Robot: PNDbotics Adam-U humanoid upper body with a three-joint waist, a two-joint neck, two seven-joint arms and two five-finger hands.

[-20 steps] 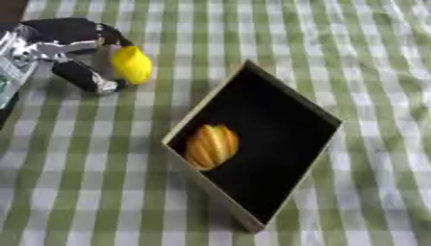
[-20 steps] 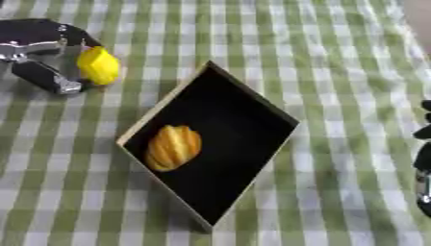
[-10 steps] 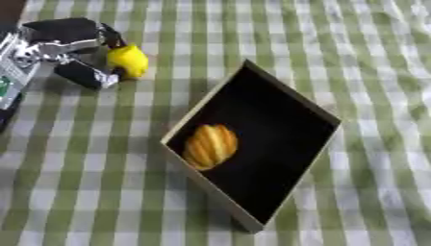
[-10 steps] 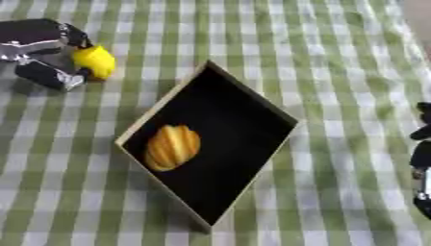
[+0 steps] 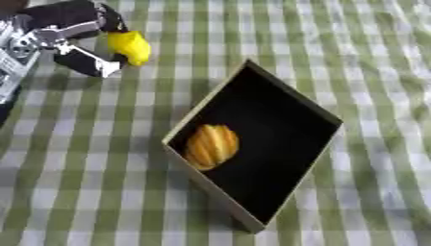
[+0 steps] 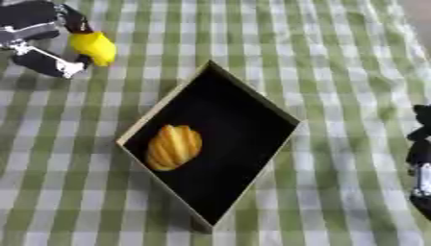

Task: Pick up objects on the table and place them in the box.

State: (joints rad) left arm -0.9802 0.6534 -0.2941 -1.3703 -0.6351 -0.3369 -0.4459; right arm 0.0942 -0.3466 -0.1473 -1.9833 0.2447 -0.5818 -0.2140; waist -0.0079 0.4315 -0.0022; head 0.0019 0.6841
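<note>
I have my left hand (image 5: 71,45) pinching the small glossy yellow fruit (image 5: 130,46) at the far left of the green-checked tablecloth (image 5: 370,57), so it can go into the black-lined cardboard box (image 5: 316,139) beside the ridged orange pastry (image 5: 210,145), while my right hand (image 6: 421,161) idles, fingers unclear.

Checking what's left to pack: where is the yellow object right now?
The yellow object is at the upper left of both views, pinched in the left hand, over the checked cloth, up-left of the box.

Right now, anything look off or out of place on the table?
Nothing stands out. The box sits at an angle to the cloth's checks, with an orange ridged thing inside. The left hand holds a yellow thing.
</note>
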